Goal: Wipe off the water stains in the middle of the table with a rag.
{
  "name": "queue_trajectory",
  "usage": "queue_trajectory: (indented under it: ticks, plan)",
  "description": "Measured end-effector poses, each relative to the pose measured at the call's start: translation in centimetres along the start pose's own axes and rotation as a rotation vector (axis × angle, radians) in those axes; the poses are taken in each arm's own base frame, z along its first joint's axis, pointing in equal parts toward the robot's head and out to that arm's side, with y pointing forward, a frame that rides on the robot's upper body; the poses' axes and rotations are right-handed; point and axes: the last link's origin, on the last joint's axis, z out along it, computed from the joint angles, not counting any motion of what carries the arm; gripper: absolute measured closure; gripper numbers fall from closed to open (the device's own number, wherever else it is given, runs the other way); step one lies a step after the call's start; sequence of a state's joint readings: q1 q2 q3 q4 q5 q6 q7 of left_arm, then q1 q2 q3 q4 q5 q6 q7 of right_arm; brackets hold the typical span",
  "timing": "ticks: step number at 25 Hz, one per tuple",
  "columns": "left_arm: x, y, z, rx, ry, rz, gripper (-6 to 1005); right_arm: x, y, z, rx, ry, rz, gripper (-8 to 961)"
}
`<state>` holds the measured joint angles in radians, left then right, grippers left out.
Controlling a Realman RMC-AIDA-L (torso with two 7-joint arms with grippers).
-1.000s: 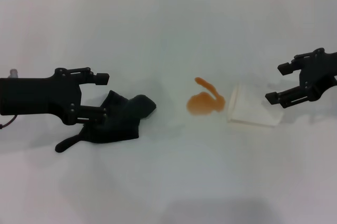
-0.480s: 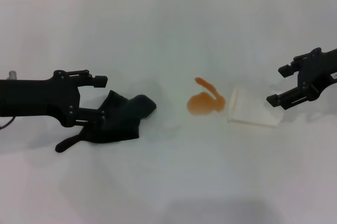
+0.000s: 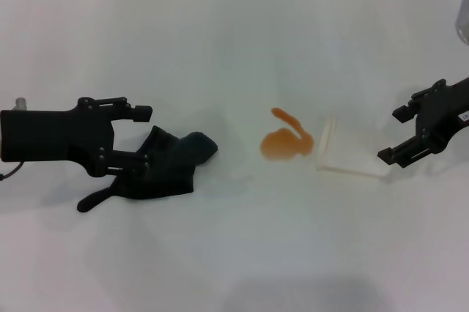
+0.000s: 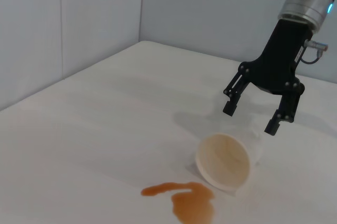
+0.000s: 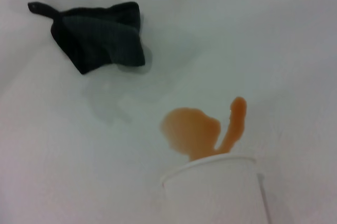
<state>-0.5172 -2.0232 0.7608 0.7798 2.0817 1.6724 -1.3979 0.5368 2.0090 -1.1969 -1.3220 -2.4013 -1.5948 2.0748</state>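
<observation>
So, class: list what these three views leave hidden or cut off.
- Head view: the left gripper covers part of the rag; contact with it is unclear.
- Head view: the frame edge cuts off the right gripper arm.
- Right wrist view: the cup runs off the edge, beside the water stains.

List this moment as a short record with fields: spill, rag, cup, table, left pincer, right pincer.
spill: the water stains, an orange blotch with a curved tail, mid-table, unwiped
rag: the rag, dark cloth lying crumpled on the table to the left of the spill
cup: the cup, translucent white, tipped on its side, mouth toward the spill
table: the table, plain white
left pincer: the left pincer, open, its fingers held above the table
right pincer: the right pincer, open, beside the cup's base, not gripping it
</observation>
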Motion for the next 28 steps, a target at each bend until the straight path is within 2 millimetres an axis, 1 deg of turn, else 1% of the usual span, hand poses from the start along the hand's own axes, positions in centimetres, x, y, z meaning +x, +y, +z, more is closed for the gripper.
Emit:
queue_trajectory:
  ticks: [10,28]
  plan:
    - [-0.3,0.2,-0.1,0.000,0.000,-0.005,137,-1.5,0.1,0.6,0.005,0.020,-0.039,114]
    - [-0.5,0.3,-0.1,-0.002,0.001,0.008,138,-2.8,1.2,2.6,-0.001,0.082,-0.080,114]
